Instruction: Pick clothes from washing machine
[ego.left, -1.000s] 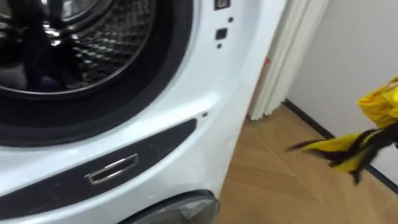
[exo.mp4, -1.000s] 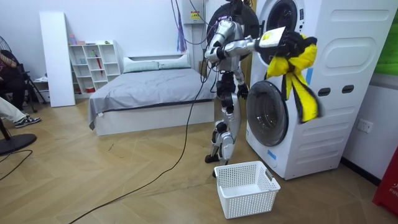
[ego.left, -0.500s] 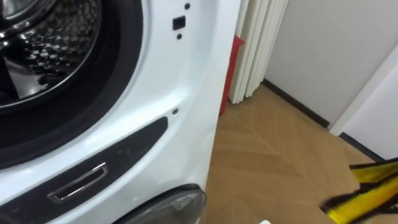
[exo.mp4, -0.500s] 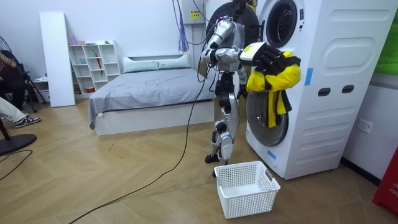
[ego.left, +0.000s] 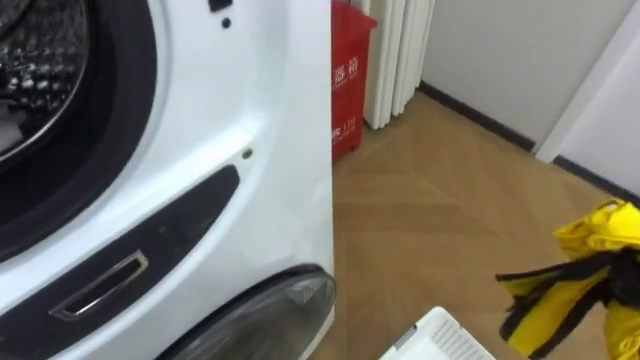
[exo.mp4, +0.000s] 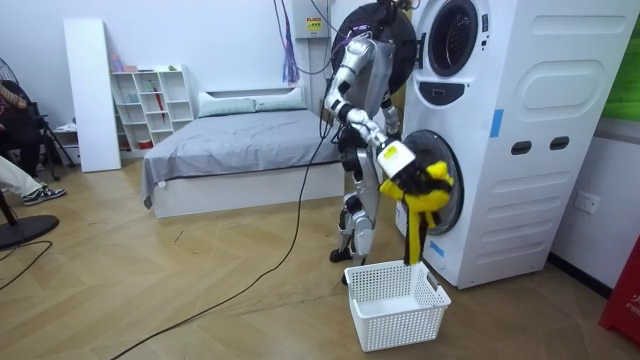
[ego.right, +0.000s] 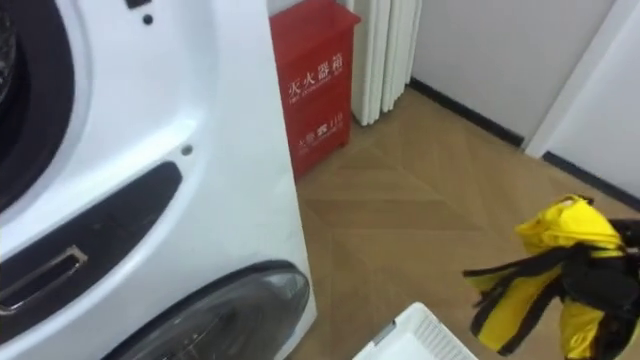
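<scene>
Room view, far left: a seated person's legs (exo.mp4: 18, 180) at the edge, well away from the work. Next a tall white shelf unit (exo.mp4: 85, 95) with low cubbies beside it, then a bed (exo.mp4: 240, 140) with grey cover against the far wall. Wooden herringbone floor (ego.left: 430, 220) throughout; pale walls. The robot stands upright close in front of the stacked white washing machine (exo.mp4: 540, 130), its body between the bed and the machine. Its right hand (exo.mp4: 418, 175) is held low and forward, fingers curled round a yellow-and-black garment (ego.right: 560, 235). The garment is out of the drum and hangs in a bunch with a black strip trailing down. Its lower end is close over the open top of a white slatted basket (exo.mp4: 400, 320). The basket sits on the floor just before the machine's foot, near side. Behind the garment is the lower round door (ego.left: 270, 315), dark glass. Eye views: the upper drum opening (ego.left: 40, 60) at far left, with a dark rim and perforated steel inside. Right of the machine's corner a red box (ego.right: 315, 85) stands on the floor against the wall, a white pleated panel (ego.left: 395, 50) just beside it.
</scene>
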